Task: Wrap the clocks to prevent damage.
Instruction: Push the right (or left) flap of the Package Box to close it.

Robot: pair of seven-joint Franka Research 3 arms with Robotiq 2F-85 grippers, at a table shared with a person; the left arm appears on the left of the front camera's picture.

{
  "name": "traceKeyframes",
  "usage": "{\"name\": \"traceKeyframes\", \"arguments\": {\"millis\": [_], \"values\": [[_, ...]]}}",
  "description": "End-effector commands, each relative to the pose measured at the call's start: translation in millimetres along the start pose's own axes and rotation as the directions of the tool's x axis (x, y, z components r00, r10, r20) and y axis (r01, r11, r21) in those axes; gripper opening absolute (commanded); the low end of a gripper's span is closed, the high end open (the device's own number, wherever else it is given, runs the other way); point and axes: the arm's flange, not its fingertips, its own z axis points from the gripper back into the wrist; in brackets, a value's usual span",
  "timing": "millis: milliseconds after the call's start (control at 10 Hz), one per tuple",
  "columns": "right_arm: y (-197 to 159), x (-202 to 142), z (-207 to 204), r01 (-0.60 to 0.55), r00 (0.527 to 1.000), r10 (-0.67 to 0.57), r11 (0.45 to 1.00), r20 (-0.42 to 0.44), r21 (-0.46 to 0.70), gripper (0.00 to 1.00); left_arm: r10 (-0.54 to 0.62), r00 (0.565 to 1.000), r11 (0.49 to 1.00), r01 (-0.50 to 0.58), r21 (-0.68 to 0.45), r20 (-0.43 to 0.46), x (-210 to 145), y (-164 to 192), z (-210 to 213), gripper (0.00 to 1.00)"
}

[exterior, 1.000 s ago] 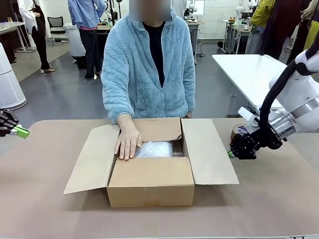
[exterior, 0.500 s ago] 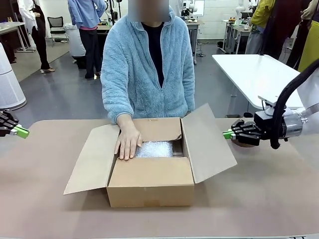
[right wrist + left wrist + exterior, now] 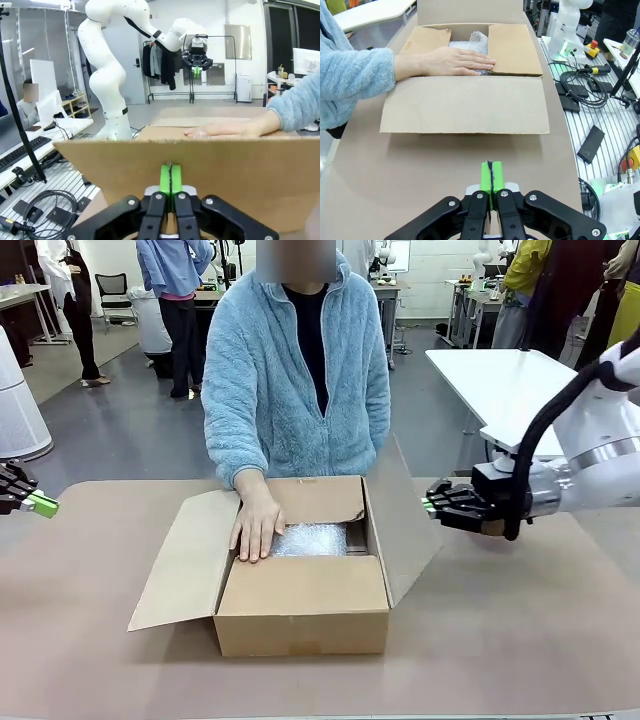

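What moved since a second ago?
The right pincer, shut, swung up and toward the box, pushing its right flap from lying flat to nearly upright. Nothing was grabbed or let go. The left pincer, the person's hand and the bubble-wrapped clocks stayed put.

Cardboard box (image 3: 300, 605): centre of worktop (image 3: 520, 640).
Clocks (image 3: 312, 539): inside box, around its middle.
Person's hand (image 3: 256, 525): on box's left inner edge, just beside clocks.
Right flap (image 3: 400, 520): raised, with right claw (image 3: 428, 505) at its outer face.
Left claw (image 3: 45, 505): far left, well apart from box.
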Motion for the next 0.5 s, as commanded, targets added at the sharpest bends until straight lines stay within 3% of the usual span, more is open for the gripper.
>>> {"name": "traceKeyframes", "arguments": {"millis": [0, 400], "values": [[-22.8, 2.5, -14.6, 0.006, 1.0, -0.006, 1.0, -0.009, -0.021, 0.01, -0.008, 1.0, 1.0, 0.008, 0.004, 0.018, 0.9, -1.2, 1.4, 0.01], [-51.6, -11.5, -48.9, 0.045, 0.997, -0.045, 0.999, -0.054, -0.008, 0.01, -0.008, 1.0, 1.0, 0.008, 0.004, 0.018, 0.9, -1.2, 1.4, 0.01]]}}
